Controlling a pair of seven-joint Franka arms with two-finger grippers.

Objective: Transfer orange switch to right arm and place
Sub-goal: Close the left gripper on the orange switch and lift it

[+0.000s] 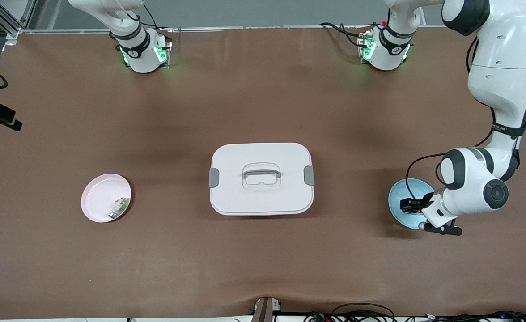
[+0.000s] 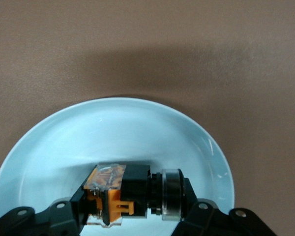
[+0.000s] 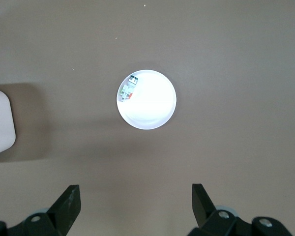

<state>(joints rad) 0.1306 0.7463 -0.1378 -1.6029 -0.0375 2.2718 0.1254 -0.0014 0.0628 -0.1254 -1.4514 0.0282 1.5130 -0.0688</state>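
The orange switch [image 2: 119,195], a small black block with orange parts and a round cap, lies on its side in the light blue plate [image 2: 137,128]. My left gripper [image 2: 132,209] is shut on it, a finger at each end. In the front view the left gripper [image 1: 409,206] is down in the blue plate [image 1: 399,193] at the left arm's end of the table, and the switch [image 1: 412,204] shows as a dark speck with orange. My right gripper [image 3: 136,196] hangs open high over the table and holds nothing; the front view shows it at the far left edge.
A pink plate [image 1: 97,197] with a small white-and-green part [image 1: 119,206] lies toward the right arm's end; the right wrist view shows that plate [image 3: 152,110] and part [image 3: 128,90] from above. A white lidded box [image 1: 261,179] stands mid-table.
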